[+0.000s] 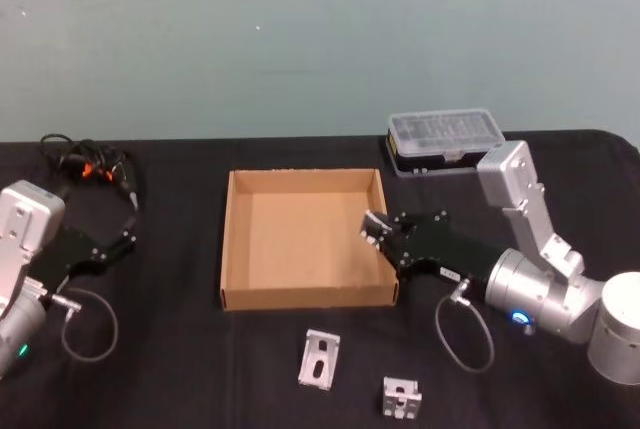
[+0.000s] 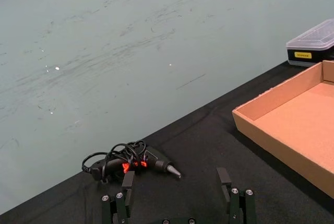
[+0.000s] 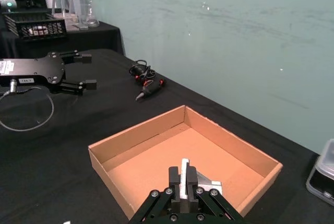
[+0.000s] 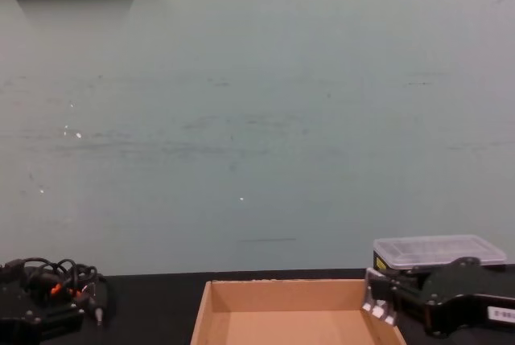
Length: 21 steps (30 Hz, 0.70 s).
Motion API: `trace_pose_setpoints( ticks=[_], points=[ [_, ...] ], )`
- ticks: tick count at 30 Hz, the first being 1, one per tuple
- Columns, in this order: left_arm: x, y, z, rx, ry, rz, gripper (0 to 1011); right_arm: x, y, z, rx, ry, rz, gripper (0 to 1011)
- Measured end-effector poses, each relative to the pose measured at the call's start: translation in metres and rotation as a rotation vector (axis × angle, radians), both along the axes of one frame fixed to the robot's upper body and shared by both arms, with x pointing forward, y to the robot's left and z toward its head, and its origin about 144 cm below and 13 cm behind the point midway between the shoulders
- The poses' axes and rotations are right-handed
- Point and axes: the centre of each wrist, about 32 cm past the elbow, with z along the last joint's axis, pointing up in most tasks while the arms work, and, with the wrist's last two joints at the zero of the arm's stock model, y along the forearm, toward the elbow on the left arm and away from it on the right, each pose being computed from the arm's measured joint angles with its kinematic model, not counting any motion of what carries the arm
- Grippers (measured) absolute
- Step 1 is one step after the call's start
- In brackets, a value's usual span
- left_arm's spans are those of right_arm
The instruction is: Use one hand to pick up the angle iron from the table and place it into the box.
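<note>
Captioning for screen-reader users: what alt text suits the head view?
The right gripper, fingers shut on an angle iron, reaches over the right wall of the box on a black table. In front of the box lie two more metal brackets; the left gripper sits far left.

- right gripper [image 1: 372,231] is reached out level toward the left arm's side, its 2 black fingers [image 3: 191,178] pinched tight on a small silvery angle iron [image 3: 210,186] that pokes out just past the tips
- right wrist [image 1: 525,289] sits straight behind that gripper, a fat silver cylinder, and the forearm link [image 1: 512,184] kinks up and back from it
- left gripper [image 1: 128,237] is well apart from the right one, fingers [image 2: 128,181] spread wide with nothing between them
- left wrist [image 1: 18,314] is tucked in close behind it
</note>
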Motion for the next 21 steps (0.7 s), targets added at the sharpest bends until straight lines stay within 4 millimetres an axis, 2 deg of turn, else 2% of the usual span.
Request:
trace_pose_setpoints(
  ticks=[10,21],
  points=[
    [0.0,0.0,0.0,0.0,0.0,0.0,1000,0.024,0.01,-0.011,-0.018,0.055,0.021,82],
    [0.0,0.0,0.0,0.0,0.0,0.0,1000,0.037,0.016,-0.022,-0.045,0.096,0.032,82]
  ],
)
